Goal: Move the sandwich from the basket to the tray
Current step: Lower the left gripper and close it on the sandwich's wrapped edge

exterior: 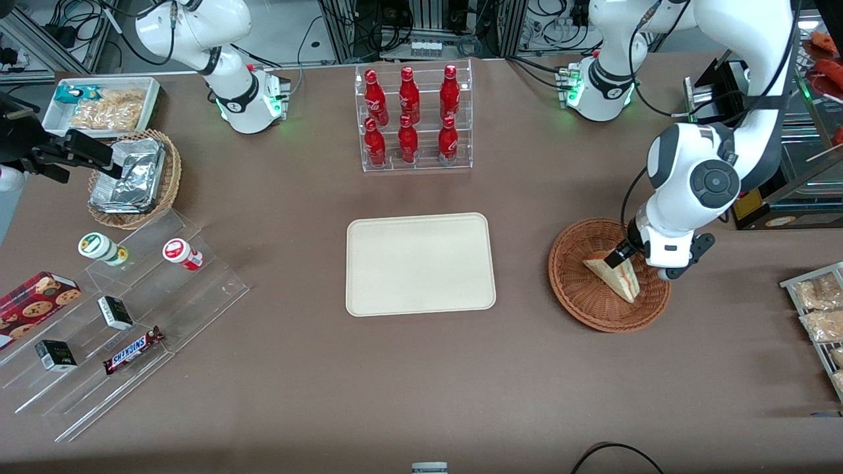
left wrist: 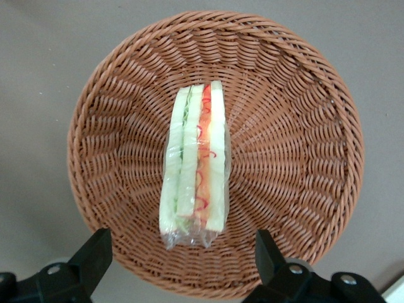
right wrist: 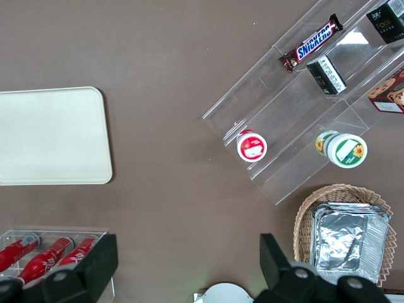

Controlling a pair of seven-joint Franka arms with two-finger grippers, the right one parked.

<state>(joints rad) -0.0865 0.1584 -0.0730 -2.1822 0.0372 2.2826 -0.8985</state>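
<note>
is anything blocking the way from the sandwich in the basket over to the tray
Nothing visible does. The sandwich lies in the basket with the open gripper still well above it. Only bare tabletop lies between the basket and the tray.

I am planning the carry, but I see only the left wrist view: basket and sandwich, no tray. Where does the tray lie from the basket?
Observer: The tray lies flat on the table, apart from the basket, toward the parked arm's end.
Operator: How low is the gripper over the sandwich?
Observer: In the front view the gripper hangs well above the basket, at the end of the sandwich farther from the front camera. It does not touch the sandwich.
</note>
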